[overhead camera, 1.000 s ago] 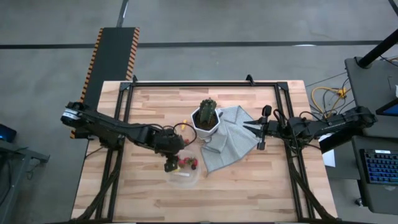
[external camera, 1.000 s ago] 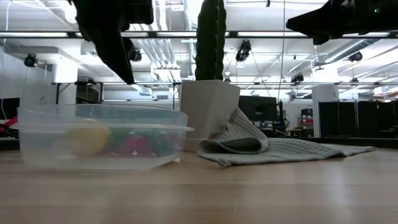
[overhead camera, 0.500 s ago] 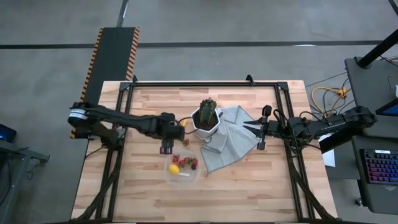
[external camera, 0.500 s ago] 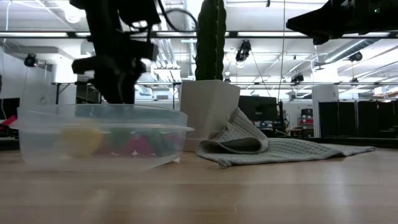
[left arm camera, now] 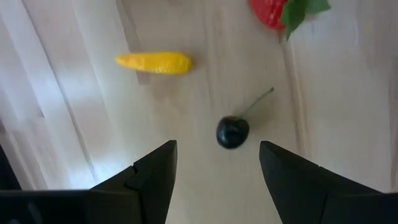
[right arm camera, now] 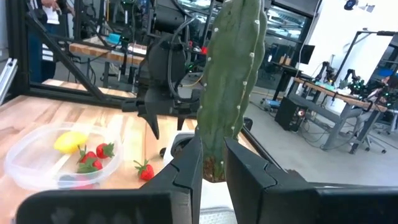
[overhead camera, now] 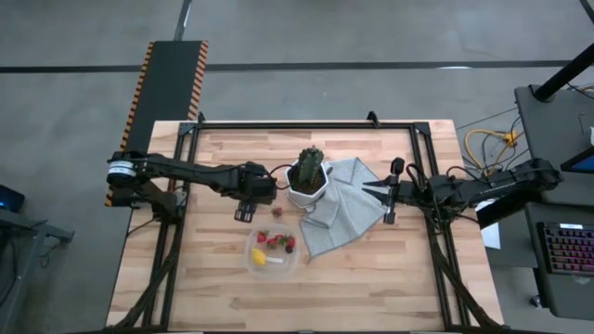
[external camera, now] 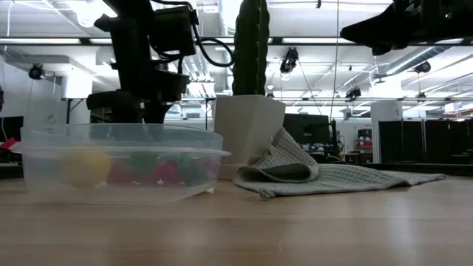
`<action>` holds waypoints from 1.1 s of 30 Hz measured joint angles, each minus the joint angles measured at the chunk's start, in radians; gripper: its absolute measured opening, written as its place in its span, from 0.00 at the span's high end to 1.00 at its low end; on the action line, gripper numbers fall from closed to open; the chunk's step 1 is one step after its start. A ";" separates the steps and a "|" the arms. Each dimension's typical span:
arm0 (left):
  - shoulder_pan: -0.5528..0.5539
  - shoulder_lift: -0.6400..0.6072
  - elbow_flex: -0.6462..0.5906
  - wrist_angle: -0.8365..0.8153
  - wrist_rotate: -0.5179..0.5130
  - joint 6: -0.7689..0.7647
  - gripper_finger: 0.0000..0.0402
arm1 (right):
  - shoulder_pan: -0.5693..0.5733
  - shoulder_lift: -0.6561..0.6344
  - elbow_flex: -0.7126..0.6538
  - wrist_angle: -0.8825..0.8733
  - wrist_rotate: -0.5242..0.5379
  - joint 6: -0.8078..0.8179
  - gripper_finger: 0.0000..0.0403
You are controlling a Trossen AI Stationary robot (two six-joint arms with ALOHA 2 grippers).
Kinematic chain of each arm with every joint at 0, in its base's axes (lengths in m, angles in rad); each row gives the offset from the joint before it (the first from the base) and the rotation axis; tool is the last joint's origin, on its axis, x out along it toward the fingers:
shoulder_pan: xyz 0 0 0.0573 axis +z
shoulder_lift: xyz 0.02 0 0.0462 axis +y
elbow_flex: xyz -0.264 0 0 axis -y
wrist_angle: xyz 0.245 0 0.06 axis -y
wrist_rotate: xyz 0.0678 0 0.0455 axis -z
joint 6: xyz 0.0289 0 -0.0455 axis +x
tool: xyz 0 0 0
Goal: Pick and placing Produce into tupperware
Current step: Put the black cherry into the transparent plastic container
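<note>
Overhead view: tupperware (overhead camera: 273,252) sits near the table's front, already holding a lemon (overhead camera: 259,256) and strawberries, so further pieces go there. Left gripper (overhead camera: 246,211) hovers beside the cactus pot (overhead camera: 307,182), jaws apart and empty. Right gripper (overhead camera: 369,190) waits over the grey cloth (overhead camera: 343,209), fingers narrow, holding nothing.

Left wrist view: dark cherry (left arm camera: 232,132) lies on the wood directly between the spread fingers, probably the next pick; a yellow piece (left arm camera: 154,61) and strawberry (left arm camera: 273,11) lie beyond.

Strawberry (left arm camera: 281,12) cut by frame edge
</note>
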 joint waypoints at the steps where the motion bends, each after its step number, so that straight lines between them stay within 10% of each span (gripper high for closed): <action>1: 0.000 0.000 0.000 0.004 0.001 0.020 0.47 | 0.000 0.000 0.000 0.000 0.000 -0.001 0.86; 33: 0.000 0.179 0.006 0.031 -0.005 0.106 0.47 | 0.000 0.000 0.000 -0.008 0.000 0.000 0.86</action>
